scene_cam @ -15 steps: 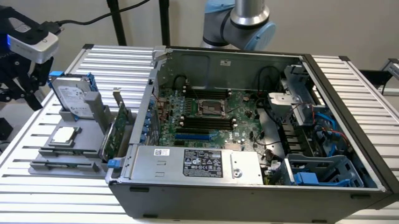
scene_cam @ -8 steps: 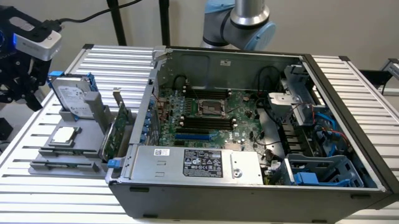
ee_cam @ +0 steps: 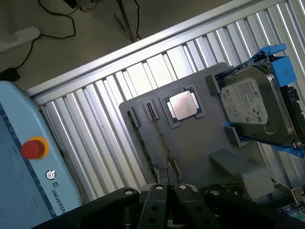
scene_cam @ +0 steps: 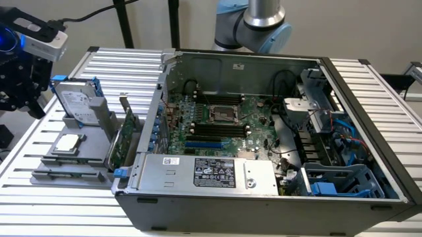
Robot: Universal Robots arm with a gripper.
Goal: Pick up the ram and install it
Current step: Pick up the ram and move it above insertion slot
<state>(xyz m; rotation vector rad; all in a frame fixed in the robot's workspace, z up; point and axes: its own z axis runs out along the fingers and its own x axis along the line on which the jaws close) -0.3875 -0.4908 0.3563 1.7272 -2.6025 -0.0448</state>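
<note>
The jaws are shut. In the wrist view the two black fingertips (ee_cam: 157,196) are seen drawn close together, and whether anything thin is pinched between them cannot be told. In the exterior view the jaws are found at the far left, raised above the slatted counter (scene_cam: 118,61) and over the left side of the grey holder (scene_cam: 66,177).

The ram cannot be picked out with certainty. A thin dark strip (ee_cam: 148,152) is seen along one of the holder's two long grooves, just beyond the fingertips in the wrist view. It may be the ram seen edge-on.

On the same holder a silver processor (scene_cam: 68,143) is seated in a square recess. A drive (scene_cam: 74,101) in a blue frame is stood on edge near it. A green card (scene_cam: 122,138) with a metal bracket is stood upright between the holder and the case (scene_cam: 264,210).

The case is laid open on the counter, with the motherboard (scene_cam: 254,111) exposed. Its black slots (scene_cam: 218,131) are seen just beside the processor socket. The arm (scene_cam: 264,19) is seen behind the case. A blue pendant (ee_cam: 28,191) with a red button is seen past the counter's edge.
</note>
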